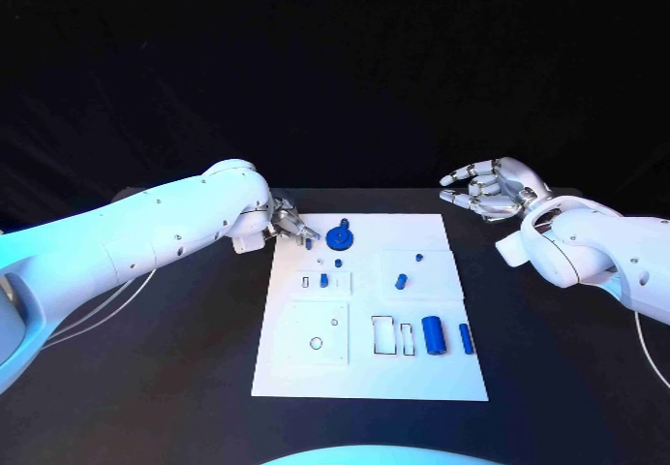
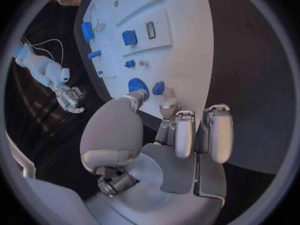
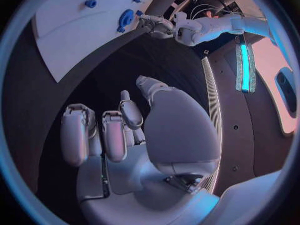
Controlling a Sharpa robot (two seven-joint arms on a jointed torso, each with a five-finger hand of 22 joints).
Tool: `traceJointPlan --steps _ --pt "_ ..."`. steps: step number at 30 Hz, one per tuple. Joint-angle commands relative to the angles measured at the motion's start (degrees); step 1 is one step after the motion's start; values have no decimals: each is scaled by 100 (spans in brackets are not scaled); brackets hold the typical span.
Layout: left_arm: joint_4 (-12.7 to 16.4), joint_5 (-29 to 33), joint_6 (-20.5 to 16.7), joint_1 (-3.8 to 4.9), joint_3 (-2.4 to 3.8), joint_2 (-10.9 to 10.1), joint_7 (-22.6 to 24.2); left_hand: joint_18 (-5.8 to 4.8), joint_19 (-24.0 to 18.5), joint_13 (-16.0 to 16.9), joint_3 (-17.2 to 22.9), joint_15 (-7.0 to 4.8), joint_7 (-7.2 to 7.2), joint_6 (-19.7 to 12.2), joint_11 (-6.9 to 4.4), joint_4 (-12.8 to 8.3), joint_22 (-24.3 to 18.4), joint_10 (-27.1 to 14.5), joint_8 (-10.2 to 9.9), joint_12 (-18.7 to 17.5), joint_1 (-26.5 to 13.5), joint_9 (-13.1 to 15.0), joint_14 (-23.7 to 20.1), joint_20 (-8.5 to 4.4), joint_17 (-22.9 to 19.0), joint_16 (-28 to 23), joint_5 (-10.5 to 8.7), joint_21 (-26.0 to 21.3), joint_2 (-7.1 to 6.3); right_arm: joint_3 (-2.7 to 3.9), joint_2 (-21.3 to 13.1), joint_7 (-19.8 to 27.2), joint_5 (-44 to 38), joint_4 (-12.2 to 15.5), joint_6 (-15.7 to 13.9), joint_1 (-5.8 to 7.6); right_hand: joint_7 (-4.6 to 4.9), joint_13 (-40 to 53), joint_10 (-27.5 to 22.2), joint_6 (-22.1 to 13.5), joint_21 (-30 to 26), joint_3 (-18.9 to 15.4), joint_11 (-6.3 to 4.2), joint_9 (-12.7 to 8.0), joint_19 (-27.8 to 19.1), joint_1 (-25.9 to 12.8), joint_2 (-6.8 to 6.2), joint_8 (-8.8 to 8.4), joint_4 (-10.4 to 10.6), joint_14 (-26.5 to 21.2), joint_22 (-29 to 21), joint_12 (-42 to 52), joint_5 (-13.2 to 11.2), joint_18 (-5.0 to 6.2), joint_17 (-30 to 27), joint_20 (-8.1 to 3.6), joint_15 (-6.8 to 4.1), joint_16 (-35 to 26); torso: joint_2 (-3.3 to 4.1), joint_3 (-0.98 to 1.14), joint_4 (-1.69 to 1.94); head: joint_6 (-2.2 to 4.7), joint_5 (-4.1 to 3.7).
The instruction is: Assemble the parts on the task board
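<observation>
The head camera is looking down from high above the tabletop [image 1: 167, 387], with the whole task board [image 1: 370, 310] in the middle of the frame. Each wrist camera is sitting close behind its own robot hand, facing over the fingers. All three views are sharing the board's far end with the blue gear [image 1: 340, 236].

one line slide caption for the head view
Left hand reaches for the small blue peg beside the gear at the white board's far edge; right hand waits off-board, holding nothing.
</observation>
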Motion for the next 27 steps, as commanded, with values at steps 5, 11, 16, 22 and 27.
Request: traceJointPlan --steps 5,11,16,22,27 --pt "15 38 99 -2 -1 16 98 8 51 17 -7 -2 -24 80 -30 -12 533 50 7 51 165 -9 596 45 1510 37 3 -28 74 2 6 64 -35 2 32 -3 8 -1 -37 -35 -34 -12 -5 -5 229 -10 -3 -29 5 399 466 -20 -31 65 756 31 44 -11 -1 3 1 -3 3" --pt "22 38 120 -2 -2 14 113 9 49 21 119 -37 -70 135 -71 -49 535 62 59 67 531 5 596 21 1510 37 -7 -30 216 2 9 60 -36 3 30 -3 9 -5 -38 -34 -37 -12 -5 -5 228 -4 0 -29 3 399 464 -27 -28 65 754 30 44 -13 3 4 -1 -11 -1" --pt "26 38 116 -2 -3 23 119 8 50 18 150 -46 -79 137 -81 -56 537 63 73 69 625 9 596 14 1510 37 -7 -30 230 2 11 59 -37 4 29 -3 9 -5 -38 -34 -37 -12 -5 -5 228 -4 0 -29 3 399 464 -27 -28 65 754 30 44 -13 2 3 -1 -15 -2" --pt "11 38 92 -1 -4 30 113 9 47 13 187 -51 -86 136 -88 -58 534 64 82 69 703 12 595 8 1509 36 -6 -32 262 2 11 57 -38 7 32 -3 9 -5 -38 -34 -37 -12 -5 -5 228 -4 0 -29 3 399 464 -27 -28 65 754 30 44 -13 -1 2 -1 -16 -6" --pt "15 52 70 -1 -5 32 119 10 46 12 245 -59 -95 134 -96 -65 533 68 95 72 810 16 595 2 1508 36 -4 -34 317 2 10 55 -39 6 33 -3 9 10 -23 -33 -33 -12 -5 -6 230 -1 5 -29 3 399 468 -15 -24 64 752 30 43 -15 1 0 2 -20 -5"
